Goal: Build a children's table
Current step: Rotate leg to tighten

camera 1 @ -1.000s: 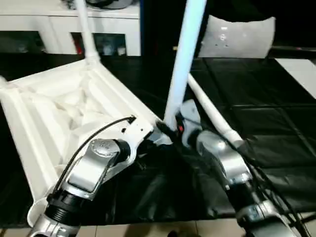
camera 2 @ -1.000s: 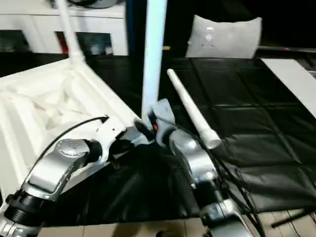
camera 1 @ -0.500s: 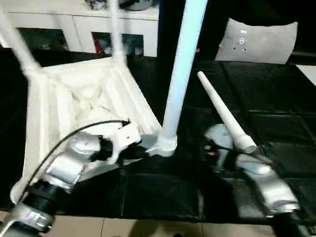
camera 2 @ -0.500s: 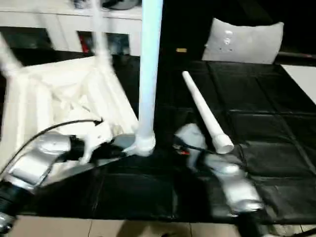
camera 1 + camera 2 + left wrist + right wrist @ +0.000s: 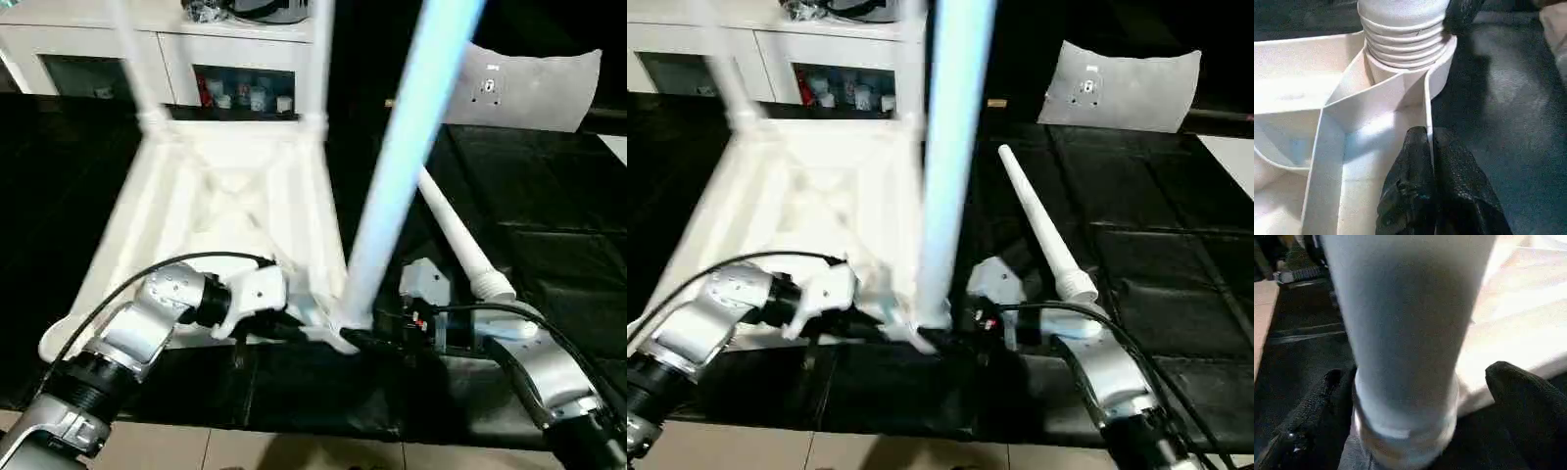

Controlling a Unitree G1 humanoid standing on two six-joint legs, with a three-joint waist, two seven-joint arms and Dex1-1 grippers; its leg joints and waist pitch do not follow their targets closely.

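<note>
The upturned table top [image 5: 235,206] lies on the black mat [image 5: 549,225], legs up; the near leg [image 5: 402,166] stands in its five-o'clock corner socket; a loose leg [image 5: 456,240] lies at three o'clock; the left gripper [image 5: 1427,147] pinches the rim wall; the right gripper [image 5: 1415,396] stands spread around the near leg.

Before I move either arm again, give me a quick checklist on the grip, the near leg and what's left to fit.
1. Left claw shut on a rib of the tabletop beside the corner socket: ok.
2. Right claw open, fingers either side of the near leg, not gripping: ok.
3. Near leg standing in its corner socket: ok; fully seated: cannot tell.
4. Two far legs upright in the back corners: ok.
5. Fourth leg fitted: not ok; the loose leg lies on the black mat.
</note>
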